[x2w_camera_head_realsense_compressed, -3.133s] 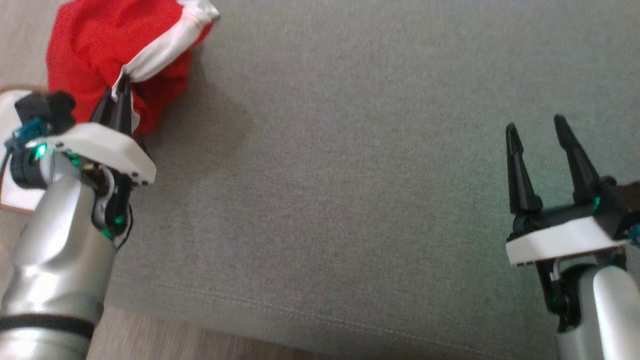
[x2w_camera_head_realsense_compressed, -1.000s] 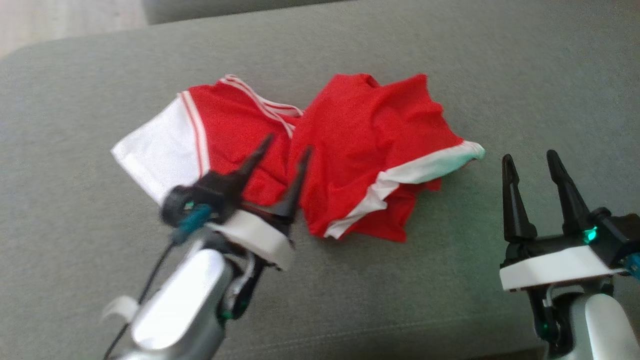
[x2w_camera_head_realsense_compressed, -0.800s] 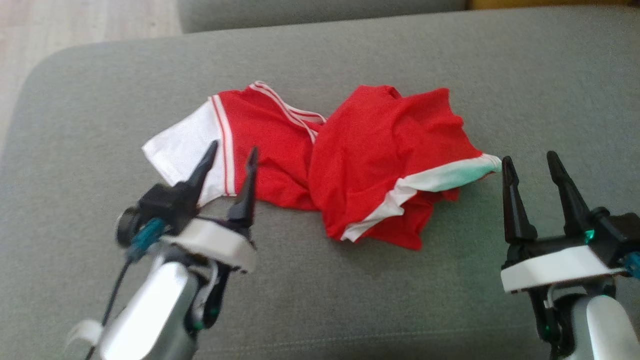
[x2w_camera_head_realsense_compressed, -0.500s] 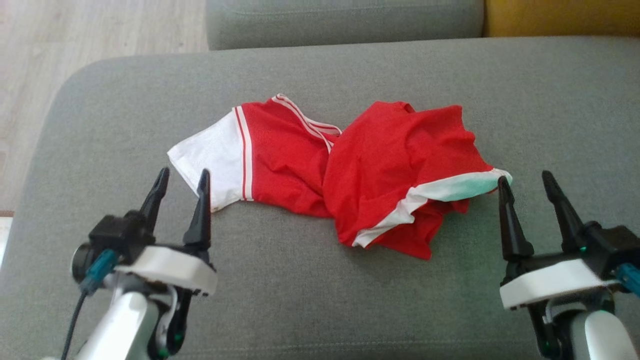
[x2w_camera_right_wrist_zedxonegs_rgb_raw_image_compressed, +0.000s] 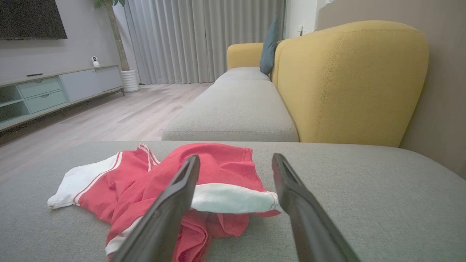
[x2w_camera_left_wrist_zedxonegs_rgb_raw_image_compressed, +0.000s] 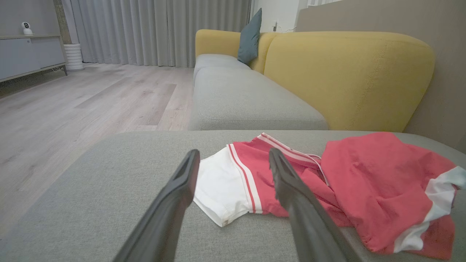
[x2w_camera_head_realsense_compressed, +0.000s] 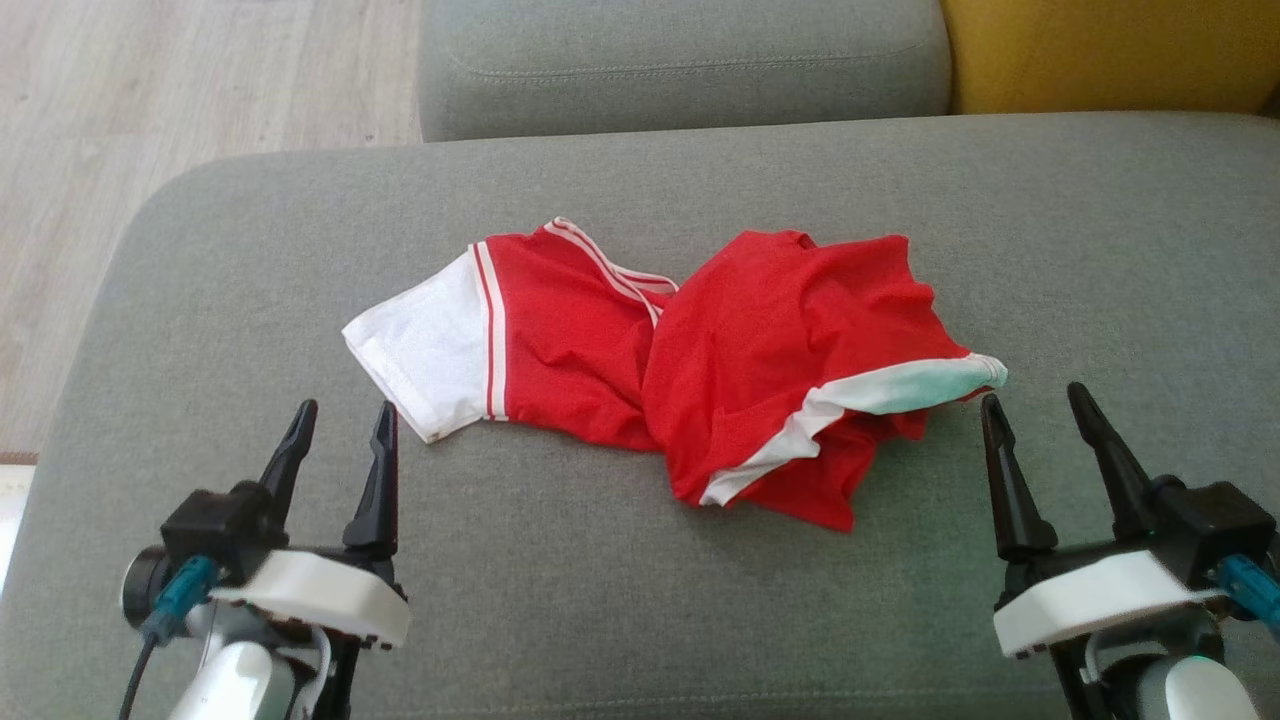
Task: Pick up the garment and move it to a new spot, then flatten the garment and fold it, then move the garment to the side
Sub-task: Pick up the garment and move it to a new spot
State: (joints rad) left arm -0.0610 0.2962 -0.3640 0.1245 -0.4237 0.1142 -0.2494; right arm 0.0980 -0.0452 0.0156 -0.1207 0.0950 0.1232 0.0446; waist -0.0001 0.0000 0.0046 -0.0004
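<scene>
The garment (x2w_camera_head_realsense_compressed: 680, 360) is lying bunched on the grey cushion (x2w_camera_head_realsense_compressed: 600, 590) while the left gripper (x2w_camera_head_realsense_compressed: 345, 408) and right gripper (x2w_camera_head_realsense_compressed: 1032, 393) are hovering beside it, spread and empty, so I'd have each pinching its nearest end and pulling outward evenly.

Grey sofa seat (x2w_camera_head_realsense_compressed: 640, 600), yellow backrest (x2w_camera_head_realsense_compressed: 1100, 50) behind, teal cushion (x2w_camera_left_wrist_zedxonegs_rgb_raw_image_compressed: 249, 36), wood floor (x2w_camera_head_realsense_compressed: 150, 90) left, grey curtains (x2w_camera_right_wrist_zedxonegs_rgb_raw_image_compressed: 204, 40), low cabinet (x2w_camera_right_wrist_zedxonegs_rgb_raw_image_compressed: 72, 87).

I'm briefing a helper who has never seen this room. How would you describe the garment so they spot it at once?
Find the grey fabric seat cushion by the yellow sofa back. Near its middle lies a crumpled red cloth garment. White sleeve ends and thin white stripes set it apart from the plain grey upholstery.
</scene>
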